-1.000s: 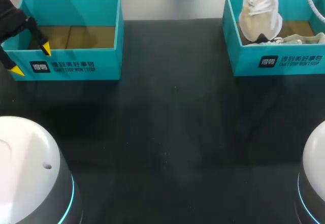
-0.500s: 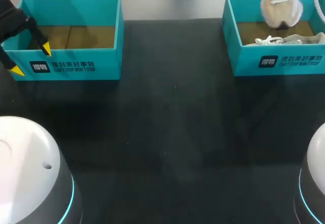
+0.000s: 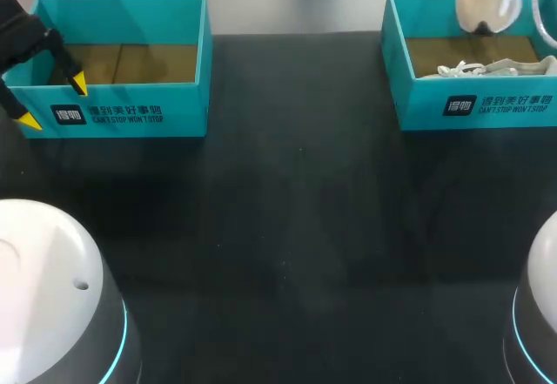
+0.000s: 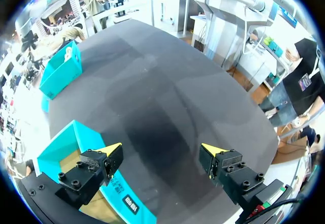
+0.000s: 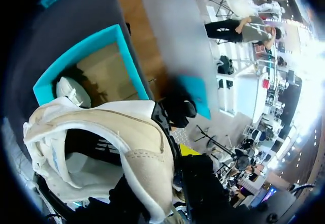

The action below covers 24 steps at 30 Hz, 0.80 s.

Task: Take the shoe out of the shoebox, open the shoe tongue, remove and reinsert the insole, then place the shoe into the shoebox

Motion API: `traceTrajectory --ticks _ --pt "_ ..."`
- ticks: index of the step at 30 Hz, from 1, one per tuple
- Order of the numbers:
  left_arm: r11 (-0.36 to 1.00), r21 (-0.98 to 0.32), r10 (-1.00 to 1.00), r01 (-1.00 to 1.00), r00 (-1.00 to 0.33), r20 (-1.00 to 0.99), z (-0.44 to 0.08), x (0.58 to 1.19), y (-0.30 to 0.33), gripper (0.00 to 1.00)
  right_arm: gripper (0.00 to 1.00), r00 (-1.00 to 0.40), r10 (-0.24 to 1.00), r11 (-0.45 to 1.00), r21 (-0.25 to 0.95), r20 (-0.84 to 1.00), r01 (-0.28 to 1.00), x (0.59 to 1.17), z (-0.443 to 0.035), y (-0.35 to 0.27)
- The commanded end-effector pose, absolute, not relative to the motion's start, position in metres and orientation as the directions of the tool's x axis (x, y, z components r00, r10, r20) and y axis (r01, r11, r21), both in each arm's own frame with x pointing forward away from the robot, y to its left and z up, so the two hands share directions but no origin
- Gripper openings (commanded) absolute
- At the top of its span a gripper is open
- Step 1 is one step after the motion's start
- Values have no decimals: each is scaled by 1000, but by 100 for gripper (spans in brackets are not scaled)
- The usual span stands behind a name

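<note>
While the white shoe (image 3: 484,5) is held in the air above the right shoebox (image 3: 470,105), clear of its rim, it is pinched in the right jaws. A second shoe (image 3: 487,68) is seen lying inside that box. The left jaws are spread wide at the front corner of the left shoebox (image 3: 130,114) on the black table (image 3: 296,227), both tips in the air higher than its rim.

Black matte table (image 3: 296,227), wide bare top. Diffuse overhead light leaves a faint pale sheen across the table's middle.
</note>
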<state>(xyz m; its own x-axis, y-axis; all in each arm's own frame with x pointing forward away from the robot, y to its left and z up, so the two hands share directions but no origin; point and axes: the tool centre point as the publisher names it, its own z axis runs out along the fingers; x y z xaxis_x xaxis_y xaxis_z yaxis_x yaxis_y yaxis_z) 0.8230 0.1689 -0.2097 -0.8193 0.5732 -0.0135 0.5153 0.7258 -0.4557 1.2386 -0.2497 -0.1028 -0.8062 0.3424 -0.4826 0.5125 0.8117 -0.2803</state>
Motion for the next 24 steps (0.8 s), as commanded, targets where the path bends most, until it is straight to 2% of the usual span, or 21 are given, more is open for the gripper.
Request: traceTrajectory --ticks 1,14,24 --pt "726 -455 575 516 -818 -11 -209 824 170 100 0 -682 546 675 -226 -487 703 1249 -101 -258" --pt "726 -455 575 516 -818 -11 -209 824 170 100 0 -339 797 355 -66 -499 933 1204 -114 -296" --pt "726 -455 575 516 -818 -11 -209 824 170 100 0 -339 797 355 -66 -499 933 1204 -114 -296"
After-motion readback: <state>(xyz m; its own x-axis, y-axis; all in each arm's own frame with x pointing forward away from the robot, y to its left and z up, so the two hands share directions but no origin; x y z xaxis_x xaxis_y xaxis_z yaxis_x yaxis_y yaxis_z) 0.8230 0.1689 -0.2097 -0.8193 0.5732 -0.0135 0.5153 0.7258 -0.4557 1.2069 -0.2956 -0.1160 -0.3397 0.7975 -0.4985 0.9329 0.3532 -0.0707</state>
